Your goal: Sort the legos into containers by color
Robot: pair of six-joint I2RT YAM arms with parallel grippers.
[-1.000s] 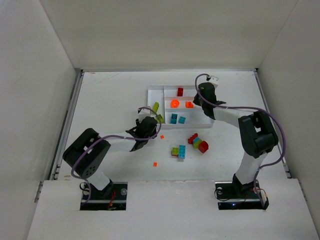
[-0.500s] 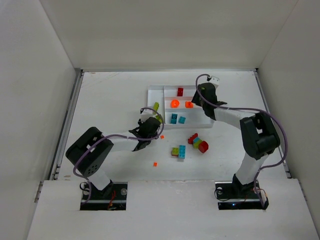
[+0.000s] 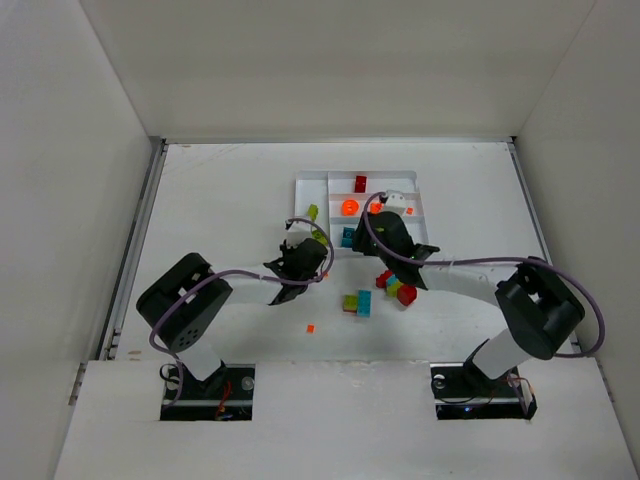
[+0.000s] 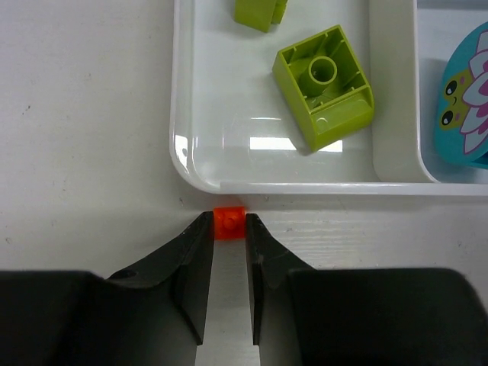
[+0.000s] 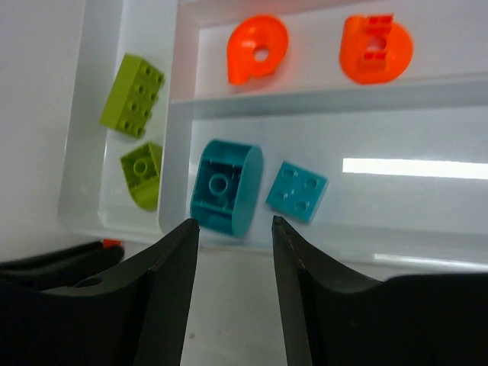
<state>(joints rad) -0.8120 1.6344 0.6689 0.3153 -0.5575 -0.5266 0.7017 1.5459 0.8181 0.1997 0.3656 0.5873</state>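
My left gripper [image 4: 229, 226] is shut on a tiny orange brick [image 4: 229, 222] on the table, right against the near rim of the white tray [image 4: 305, 187]; in the top view this gripper [image 3: 318, 265] hides the brick. Two lime green bricks [image 4: 324, 84] lie in the tray's tall section. My right gripper [image 5: 235, 223] is open and empty, above the tray's near section. Ahead of it lie a teal brick [image 5: 226, 187] and a teal plate [image 5: 296, 191] in that section, and two orange pieces [image 5: 258, 49] in the section behind.
A red brick [image 3: 360, 183] lies in the far section. Loose on the table are a green and teal pair [image 3: 357, 303], a red, green and teal cluster [image 3: 396, 286], and a tiny orange piece [image 3: 310, 327]. My two grippers are close together.
My right gripper has swung from the tray's far right side to its near section. My left gripper has closed on the tiny orange brick.
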